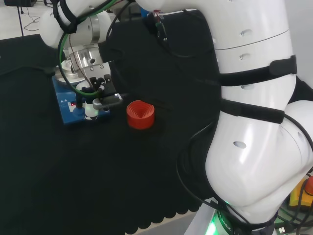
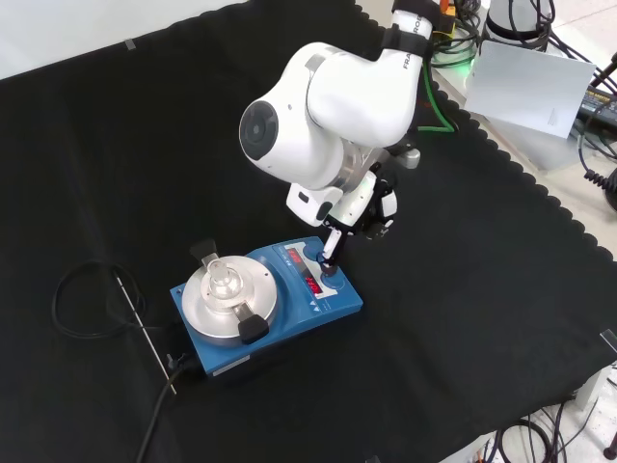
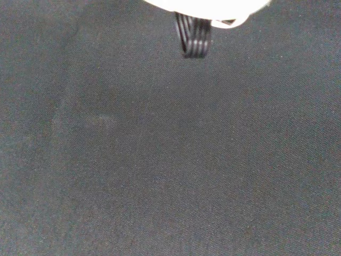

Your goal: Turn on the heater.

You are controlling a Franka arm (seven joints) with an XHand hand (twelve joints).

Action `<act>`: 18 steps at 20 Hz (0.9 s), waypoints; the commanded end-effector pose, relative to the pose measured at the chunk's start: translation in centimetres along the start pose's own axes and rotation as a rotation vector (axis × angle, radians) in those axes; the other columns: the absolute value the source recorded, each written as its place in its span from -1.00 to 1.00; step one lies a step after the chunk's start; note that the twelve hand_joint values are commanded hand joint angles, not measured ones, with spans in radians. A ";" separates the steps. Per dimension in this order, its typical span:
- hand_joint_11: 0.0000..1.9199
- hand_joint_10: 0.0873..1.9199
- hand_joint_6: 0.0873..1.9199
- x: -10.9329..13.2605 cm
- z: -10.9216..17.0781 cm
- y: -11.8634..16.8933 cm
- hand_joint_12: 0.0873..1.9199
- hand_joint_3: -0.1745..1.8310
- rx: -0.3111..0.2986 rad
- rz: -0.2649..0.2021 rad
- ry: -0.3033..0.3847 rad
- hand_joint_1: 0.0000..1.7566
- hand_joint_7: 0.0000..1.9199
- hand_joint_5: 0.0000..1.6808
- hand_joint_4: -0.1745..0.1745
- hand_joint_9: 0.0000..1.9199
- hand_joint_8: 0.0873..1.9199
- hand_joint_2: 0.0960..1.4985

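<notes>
Reaching down from under the big white arm link, the hand stretches one dark finger straight onto the front panel of the heater, its tip on or just at a knob beside the red displays; whether it presses I cannot tell from the front view. The other fingers look bunched up near the palm, holding nothing.

Going left to right in the front view: far out to the left of the hand a black cable lies coiled on the black cloth, and a thin metal rod runs beside it. Closer, below and to the left of the hand, the heater's round silver plate carries a clear glass piece, with a black clamp part on either side of the plate. Next comes the blue body of the heater, its control panel directly under the fingertip.

In the head view the hand sits over the heater's blue edge, and just to its right a red ribbed ring stands alone on the cloth, near the hand but apart from it.

From the wrist, a blurred white part of the hand and a dark ribbed piece hang above bare cloth.
</notes>
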State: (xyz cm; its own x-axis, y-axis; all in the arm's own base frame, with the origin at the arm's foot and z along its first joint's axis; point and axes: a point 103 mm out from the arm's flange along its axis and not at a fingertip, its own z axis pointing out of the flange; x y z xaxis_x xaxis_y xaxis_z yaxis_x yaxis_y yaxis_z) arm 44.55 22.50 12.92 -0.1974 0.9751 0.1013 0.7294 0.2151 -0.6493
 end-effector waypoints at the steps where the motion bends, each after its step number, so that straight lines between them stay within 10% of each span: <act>1: 0.17 0.71 -0.57 0.2 0.1 0.0 0.40 0.19 0.002 -0.001 0.001 0.61 0.61 -0.70 -0.28 0.67 0.68 -0.14; 18: 0.17 0.70 -0.54 -0.1 0.6 0.0 0.40 0.19 0.009 0.004 -0.003 0.61 0.61 -0.69 -0.29 0.67 0.67 -0.14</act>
State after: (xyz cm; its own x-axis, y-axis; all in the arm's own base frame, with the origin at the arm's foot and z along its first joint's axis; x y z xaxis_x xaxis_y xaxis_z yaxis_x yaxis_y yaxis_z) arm 44.25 22.37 12.45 -0.1960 0.9758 0.0974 0.7241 0.2110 -0.6566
